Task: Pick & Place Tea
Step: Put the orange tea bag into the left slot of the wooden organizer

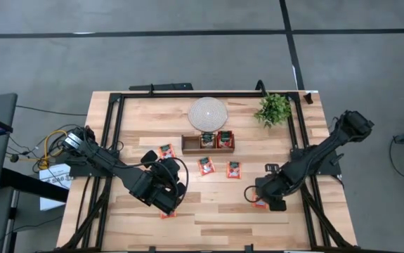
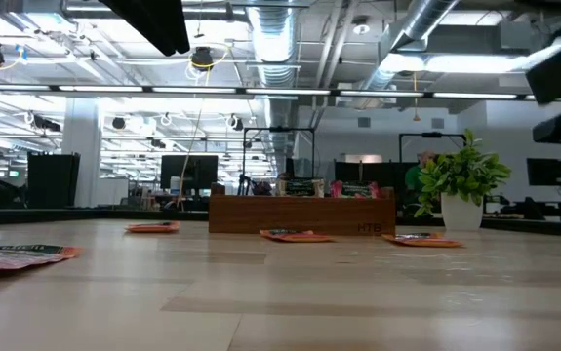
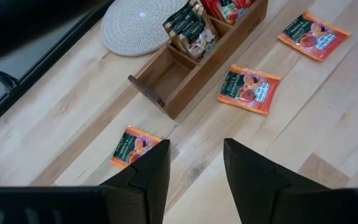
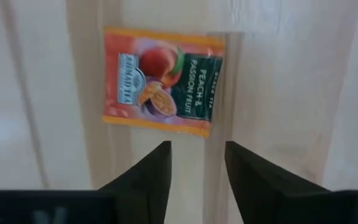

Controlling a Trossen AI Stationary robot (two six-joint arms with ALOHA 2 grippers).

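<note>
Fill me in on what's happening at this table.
Two robot arms are sorting tea sachets into a wooden tray. The right gripper hangs open just above a red-orange sachet lying flat on the table. The left gripper, also open and empty, hovers near another sachet. The tray already holds some sachets; several lie loose.

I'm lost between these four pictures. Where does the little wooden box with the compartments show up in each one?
High view: the wooden tray sits mid-table, right beside the round white disc.
Low view: the tray is in the centre, far back, left of the potted plant.
Left wrist view: the tray is upper middle, next to the disc.
Right wrist view: not in it.
Shared landmark: the disc, seen in the high and left wrist views.
</note>
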